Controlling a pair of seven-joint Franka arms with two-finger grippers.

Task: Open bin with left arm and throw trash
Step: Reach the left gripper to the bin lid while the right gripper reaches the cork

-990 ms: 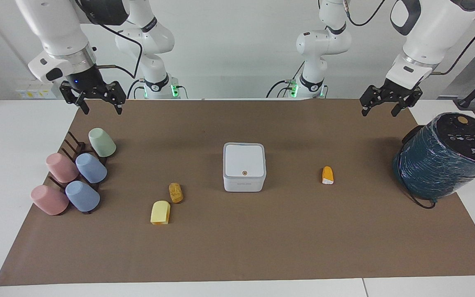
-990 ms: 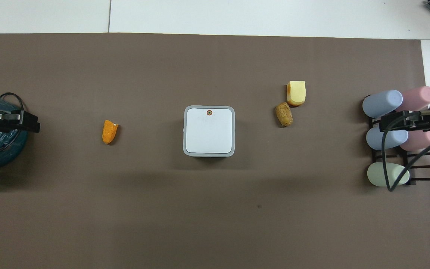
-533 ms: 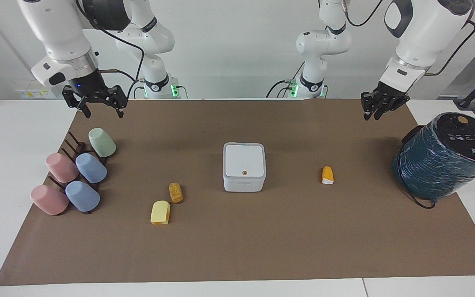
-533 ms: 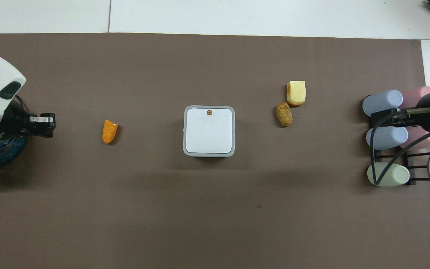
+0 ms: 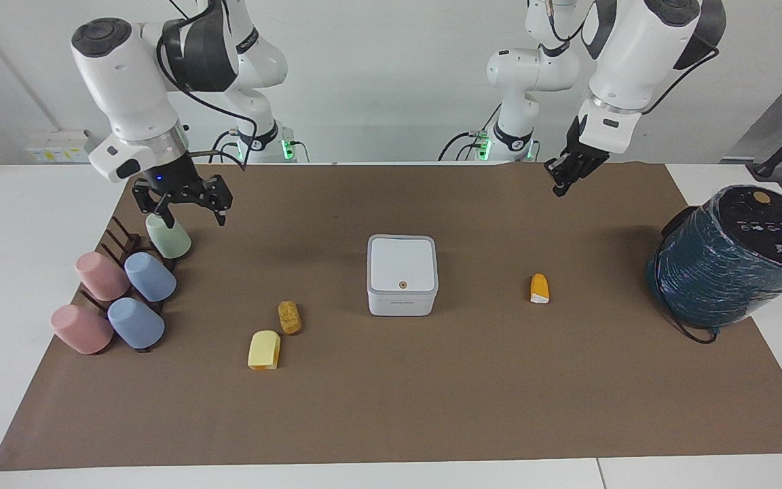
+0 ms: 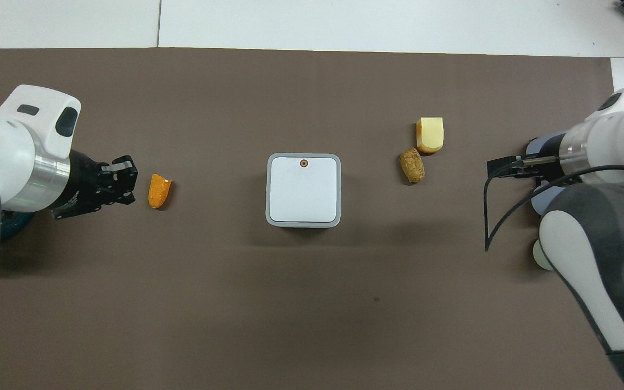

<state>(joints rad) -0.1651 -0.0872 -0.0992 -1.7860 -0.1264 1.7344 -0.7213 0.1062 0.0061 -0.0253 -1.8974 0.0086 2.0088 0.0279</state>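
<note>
Above the mat, left gripper pinched, empty.

My white table carries a brown mat, with the bin, three trash pieces, a cup rack and a teal cylinder on it.

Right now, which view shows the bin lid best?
Overhead: the bin lid faces the camera squarely, whole top and orange dot visible, shut. The facing view shows the lid slanted, plus the bin's front wall, also shut.
</note>
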